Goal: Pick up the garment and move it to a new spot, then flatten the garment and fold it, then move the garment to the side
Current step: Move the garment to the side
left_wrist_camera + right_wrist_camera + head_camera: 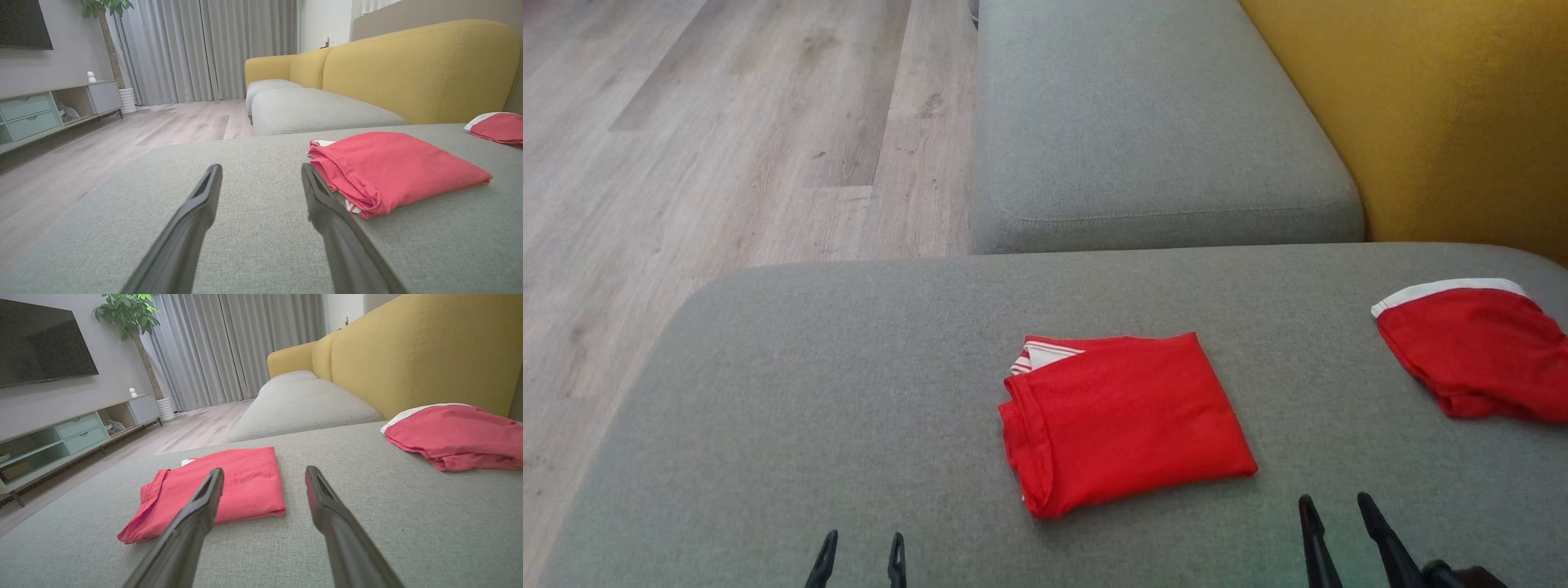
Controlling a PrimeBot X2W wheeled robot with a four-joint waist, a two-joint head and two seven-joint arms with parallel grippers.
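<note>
Left gripper (863, 541) and right gripper (1334, 501) gape empty near one folded garment (1123, 416), one bundle (1478, 351).

Home living room, yellow sofa (421, 69), wall television (41, 343), grey curtains (245, 343), potted plant (126, 314)

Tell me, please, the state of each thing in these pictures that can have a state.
red garment: folded into a flat rectangle, lying on the grey cushion, not held.
second red garment: loosely bunched, lying at the robot's right, not held.
left claw: open, empty.
right claw: open, empty.
curtains: drawn shut.
television: screen dark.
drawers: shut.
</note>
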